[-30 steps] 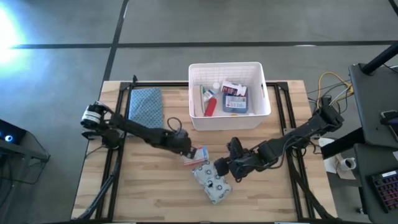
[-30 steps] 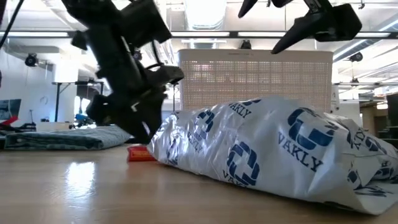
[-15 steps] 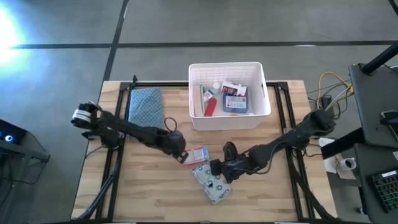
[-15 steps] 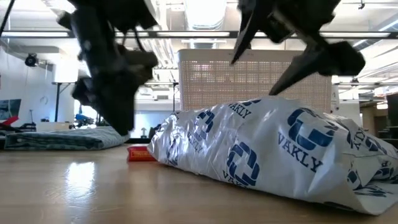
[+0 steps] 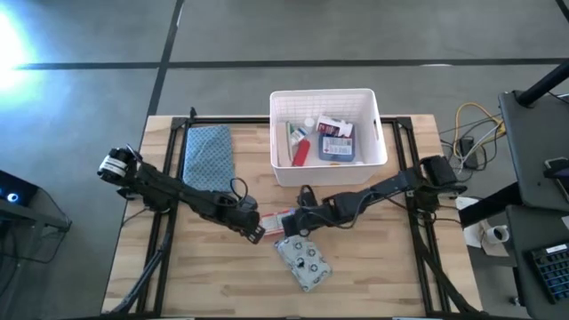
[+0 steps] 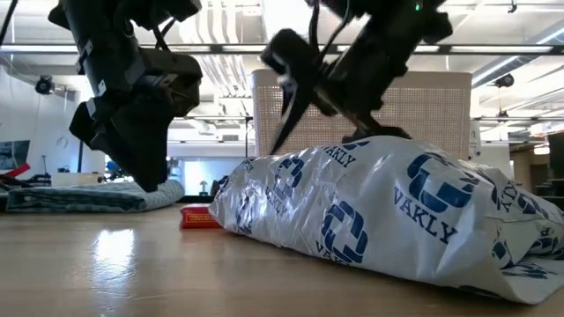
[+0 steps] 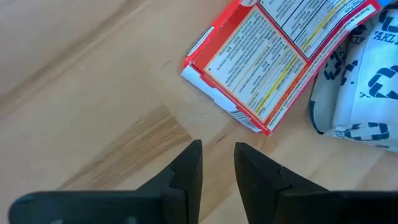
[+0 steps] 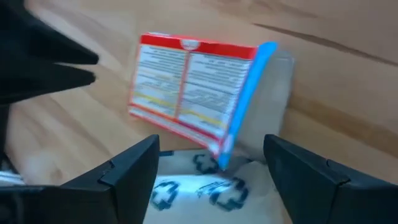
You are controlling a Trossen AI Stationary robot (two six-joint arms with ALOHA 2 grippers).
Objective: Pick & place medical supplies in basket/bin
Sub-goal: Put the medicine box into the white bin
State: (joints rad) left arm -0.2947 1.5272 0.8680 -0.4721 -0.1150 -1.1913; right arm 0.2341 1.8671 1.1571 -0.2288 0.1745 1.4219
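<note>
A red-and-white box lies flat on the table against the far end of the silvery printed pouch. My left gripper hovers just left of the box, fingers a narrow gap apart and holding nothing. My right gripper is wide open over the box's right end and the pouch's far edge; its fingers stand on either side without visibly touching. The white basket sits at the far middle of the table with a blue-white flat box, a red-and-white tube and other small items inside.
A blue-grey patterned folded cloth lies at the far left of the table. Bare wood lies along the near edge and at the right. In the low view the pouch fills the foreground, with the basket behind it.
My left gripper has drawn back from the red-and-white box, toward the table's left and near edge. My right gripper has swung left and a little farther, from beside the pouch's right side to over the box. The box and pouch have stayed in place.
</note>
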